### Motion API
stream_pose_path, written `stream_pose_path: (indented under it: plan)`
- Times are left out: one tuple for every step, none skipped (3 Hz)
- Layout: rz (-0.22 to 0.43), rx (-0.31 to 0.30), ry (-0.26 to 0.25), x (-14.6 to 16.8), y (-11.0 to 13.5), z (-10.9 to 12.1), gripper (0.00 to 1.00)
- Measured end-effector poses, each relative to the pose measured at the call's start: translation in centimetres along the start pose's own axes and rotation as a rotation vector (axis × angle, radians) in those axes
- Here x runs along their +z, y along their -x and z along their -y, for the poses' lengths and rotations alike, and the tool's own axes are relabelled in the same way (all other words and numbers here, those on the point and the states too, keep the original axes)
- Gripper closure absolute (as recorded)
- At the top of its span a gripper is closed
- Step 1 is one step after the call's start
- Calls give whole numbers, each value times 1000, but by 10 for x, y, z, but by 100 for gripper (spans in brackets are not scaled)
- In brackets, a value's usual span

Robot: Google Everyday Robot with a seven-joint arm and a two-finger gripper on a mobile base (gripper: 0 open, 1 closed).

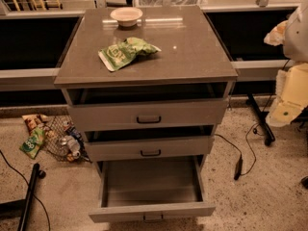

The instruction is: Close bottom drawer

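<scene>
The grey cabinet (144, 57) has three drawers. The bottom drawer (151, 210) is pulled far out towards me, and its wide shallow box (151, 179) is empty. Its small dark handle (153, 218) sits at the centre of the flat front, at the lower frame edge. The middle drawer (150, 148) and the top drawer (148, 114) each stand slightly out. My gripper (285, 110) is at the right edge of the view, on the cream and white arm (294, 76). It hangs to the right of the cabinet at a height above the cabinet top, apart from all the drawers.
A white bowl (126, 16) and a green snack bag (126, 52) lie on the cabinet top. A wire basket (62, 138) and loose snack packs (32, 141) lie on the floor at left. A black stand leg (29, 196) is at lower left; cables and a stand foot (260, 119) are at right.
</scene>
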State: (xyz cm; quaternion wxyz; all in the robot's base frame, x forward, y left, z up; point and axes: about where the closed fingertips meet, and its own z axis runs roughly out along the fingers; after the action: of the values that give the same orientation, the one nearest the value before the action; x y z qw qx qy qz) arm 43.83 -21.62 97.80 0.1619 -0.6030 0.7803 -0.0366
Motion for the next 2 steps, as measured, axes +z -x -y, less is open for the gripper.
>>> stream_pose_path:
  plan:
    - [3, 0, -4, 0, 1, 0, 0]
    - [44, 27, 18, 23, 1, -6, 0]
